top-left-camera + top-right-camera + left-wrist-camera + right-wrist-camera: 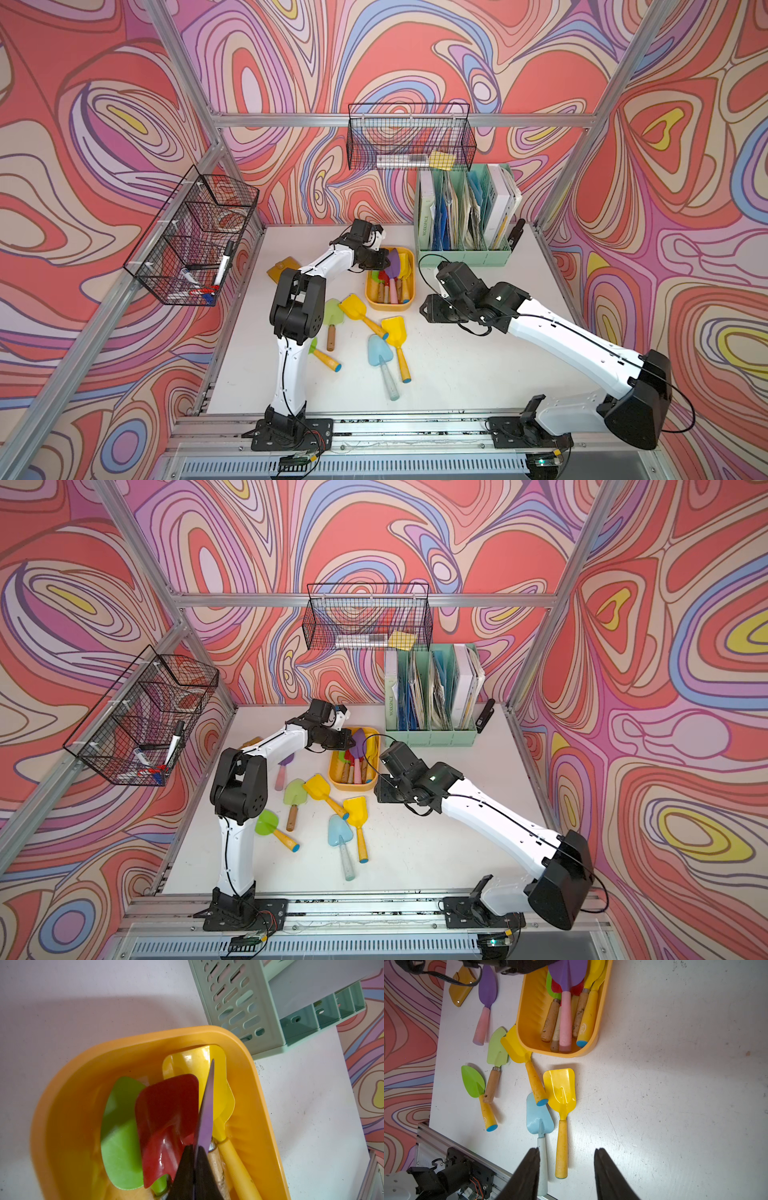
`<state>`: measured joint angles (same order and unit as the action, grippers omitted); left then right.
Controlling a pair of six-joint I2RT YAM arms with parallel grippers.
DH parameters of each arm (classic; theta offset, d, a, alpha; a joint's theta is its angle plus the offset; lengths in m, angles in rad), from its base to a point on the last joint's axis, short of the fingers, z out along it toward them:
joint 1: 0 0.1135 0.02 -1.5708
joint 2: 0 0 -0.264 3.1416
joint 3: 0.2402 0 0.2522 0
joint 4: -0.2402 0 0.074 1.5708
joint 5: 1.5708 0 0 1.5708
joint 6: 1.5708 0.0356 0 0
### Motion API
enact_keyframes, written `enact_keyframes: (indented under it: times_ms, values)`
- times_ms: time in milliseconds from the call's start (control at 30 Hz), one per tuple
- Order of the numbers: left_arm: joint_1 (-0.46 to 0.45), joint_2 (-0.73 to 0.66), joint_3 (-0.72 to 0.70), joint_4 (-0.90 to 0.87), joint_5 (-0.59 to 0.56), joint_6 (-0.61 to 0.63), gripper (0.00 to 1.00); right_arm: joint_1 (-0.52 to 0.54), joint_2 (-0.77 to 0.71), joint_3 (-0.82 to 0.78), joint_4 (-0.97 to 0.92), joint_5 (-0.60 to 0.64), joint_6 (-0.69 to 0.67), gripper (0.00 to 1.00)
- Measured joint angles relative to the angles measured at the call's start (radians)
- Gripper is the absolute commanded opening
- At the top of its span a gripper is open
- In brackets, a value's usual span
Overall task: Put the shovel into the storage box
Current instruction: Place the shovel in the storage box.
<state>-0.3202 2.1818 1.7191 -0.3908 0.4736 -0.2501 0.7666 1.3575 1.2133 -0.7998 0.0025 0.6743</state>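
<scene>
The yellow-orange storage box (390,308) (353,788) stands mid-table and holds several shovels. My left gripper (194,1151) (384,261) is over its far end, shut on the blade of a purple shovel (205,1109) (393,266). That shovel's pink handle (565,1022) lies along the box over the other handles. A red shovel (166,1118), a green one (120,1136) and a yellow one (209,1076) lie beneath it. My right gripper (566,1149) (430,311) hangs open to the right of the box, with nothing held between its fingers.
Loose shovels lie in front of the box: yellow (355,309) (395,332), light blue (380,353), green (332,316) (266,823) and a second purple one (284,771). The mint-green file organizer (463,251) stands behind the box. A tan pouch (280,270) lies at the left. Black wire baskets (191,237) (409,141) hang on the frame.
</scene>
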Motion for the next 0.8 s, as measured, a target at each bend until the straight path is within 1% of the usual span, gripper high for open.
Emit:
enact_keyframes:
  times_ms: [67,200,367,533,567,633,800]
  values:
    - [0.000,0.008,0.002,0.000,-0.002,0.001,0.00,0.000,0.000,-0.003,0.000,0.000,0.000,0.44]
    - [0.000,0.033,0.010,-0.008,-0.001,0.002,0.08,0.000,0.000,-0.004,0.000,0.000,0.000,0.44]
    - [0.000,0.046,0.023,-0.014,-0.001,0.003,0.14,0.000,0.000,-0.005,0.000,0.000,0.000,0.44]
    - [0.000,0.056,0.023,-0.027,-0.001,0.003,0.32,0.000,0.000,-0.010,0.002,-0.001,0.000,0.44]
    - [0.000,0.056,0.023,-0.029,-0.001,0.004,0.34,0.000,0.000,-0.010,0.002,-0.001,0.000,0.44]
    - [0.000,0.056,0.023,-0.030,0.002,0.003,0.38,0.000,0.000,-0.012,0.003,-0.002,0.000,0.44]
    - [-0.004,0.056,0.027,-0.033,0.003,0.003,0.42,0.000,0.000,-0.015,0.005,-0.003,0.000,0.44]
